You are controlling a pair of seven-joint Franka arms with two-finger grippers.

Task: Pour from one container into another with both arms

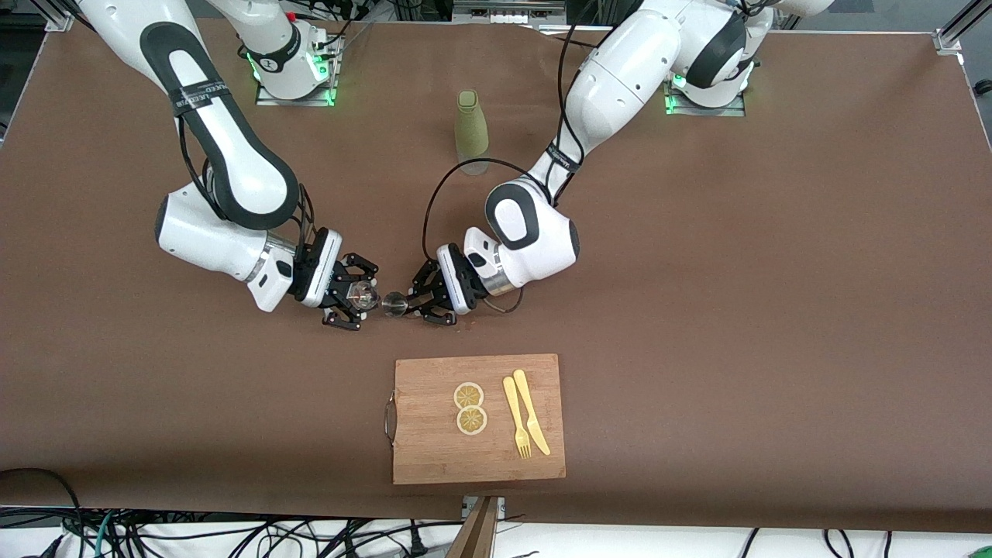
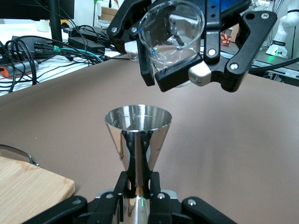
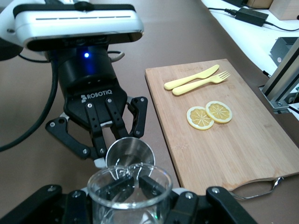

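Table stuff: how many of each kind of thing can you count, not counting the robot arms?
Bottle: 1
Glass cup: 1
Metal cup: 1
Cutting board: 1
Lemon slices: 2
Fork: 1
Knife: 1
Total: 8

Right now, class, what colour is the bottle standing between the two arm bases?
Pale olive green bottle; the front view shows it best.

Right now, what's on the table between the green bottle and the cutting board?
In the front view, the two grippers meet there: the right gripper holds a glass cup, the left gripper a metal jigger.
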